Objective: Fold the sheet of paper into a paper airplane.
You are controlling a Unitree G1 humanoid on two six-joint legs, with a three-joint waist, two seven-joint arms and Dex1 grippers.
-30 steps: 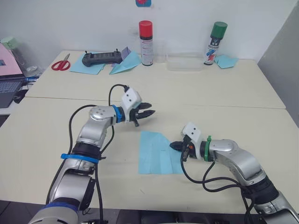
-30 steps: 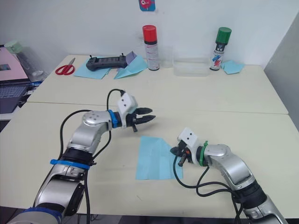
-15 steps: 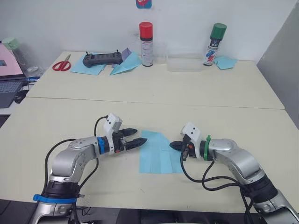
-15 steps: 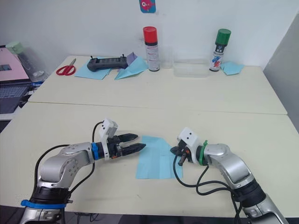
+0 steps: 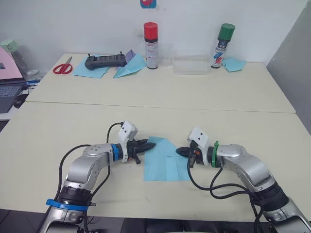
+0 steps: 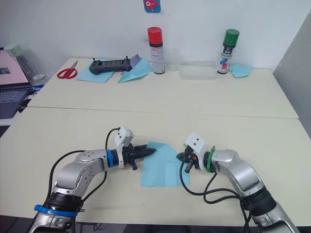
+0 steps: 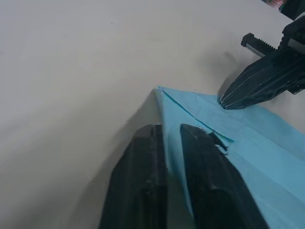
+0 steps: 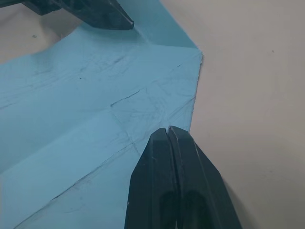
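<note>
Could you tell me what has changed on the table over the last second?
The left gripper came down from above the table to the sheet of paper, its tips now at the sheet's left edge. The right gripper stayed shut, pressing the sheet's right side. The sheet has not moved.

The cream tabletop (image 5: 58,126) before me carries the creased blue sheet of paper (image 5: 163,160); at its far edge stand two spray cans (image 5: 151,39), scissors (image 5: 63,66) and a remote (image 5: 105,60).
</note>
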